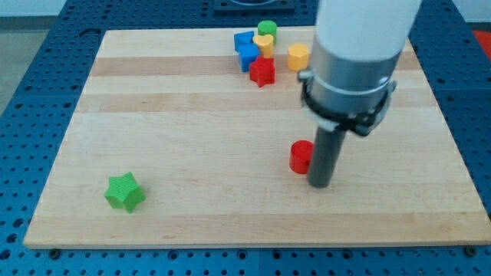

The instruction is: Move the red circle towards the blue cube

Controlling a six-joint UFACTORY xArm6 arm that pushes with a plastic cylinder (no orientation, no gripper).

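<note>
The red circle (301,156) lies right of the board's middle. My tip (320,185) rests on the board just right of it and slightly toward the view's bottom, touching or nearly touching its right side. The blue cube (248,55) sits in a cluster near the view's top, with a second blue block (242,40) just above it. The cluster lies up and left of the red circle, well apart from it.
In the cluster are a red star (262,71), a yellow heart (265,42), a green cylinder (267,29) and a yellow hexagon (298,56). A green star (124,192) lies alone at the lower left. The wooden board (192,138) sits on a blue pegboard table.
</note>
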